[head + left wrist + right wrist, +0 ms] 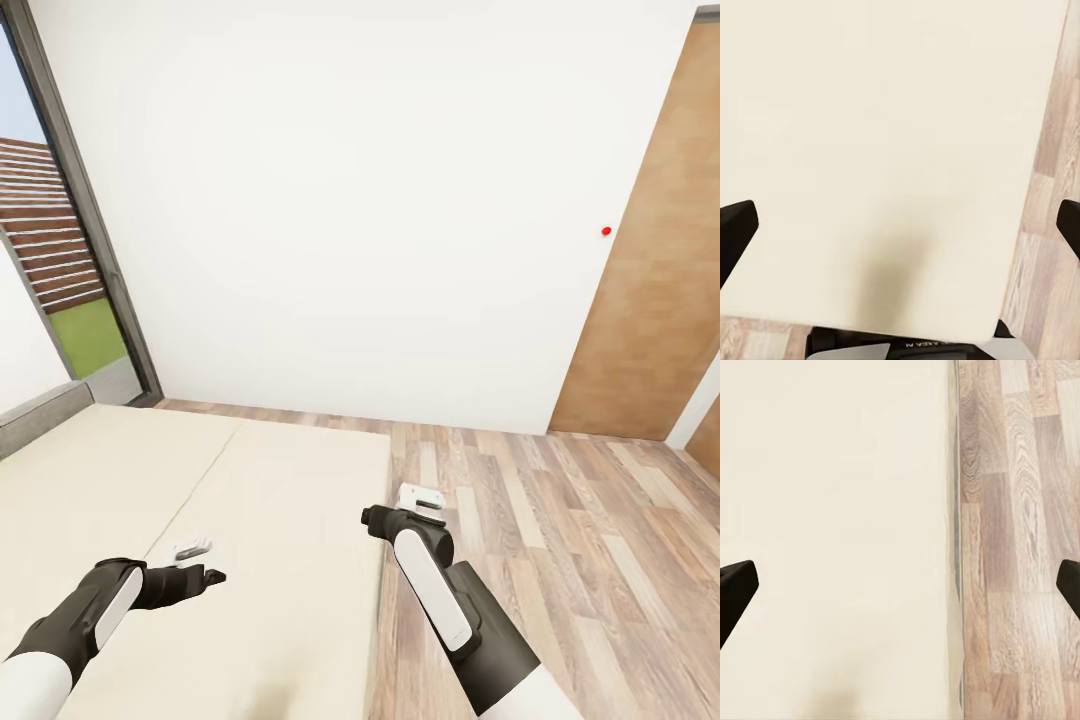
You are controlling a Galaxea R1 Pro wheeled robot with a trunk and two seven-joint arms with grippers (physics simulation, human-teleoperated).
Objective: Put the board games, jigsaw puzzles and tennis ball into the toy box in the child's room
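Cream mattress fills the near ground: the bed [150,500] lies bare under both arms, a lengthwise seam running up its middle, with no game box, puzzle or ball on the part that can be seen. The left gripper [212,577] hangs low over the mattress with nothing in it; in its wrist view the two dark fingertips [736,229] stand far apart at the picture's edges, so its jaws are wide. The right gripper [372,520] hovers at the bed's edge, half over the wood-plank floor [560,520], and its wrist view likewise shows fingertips [735,589] spread wide around nothing, the mattress edge and floor running between them. Beyond the bed stands a blank white wall [350,200], with a dark-framed window [80,240] on the left giving onto grass and a fence, and a wooden door [650,280] on the right. Neither the table nor the toy box is to be seen here. My judgement is that the robot is on its way, hunting for the two board games said to be on the bed; the next move calls for turning the head or base to bring the rest of the bed into sight.
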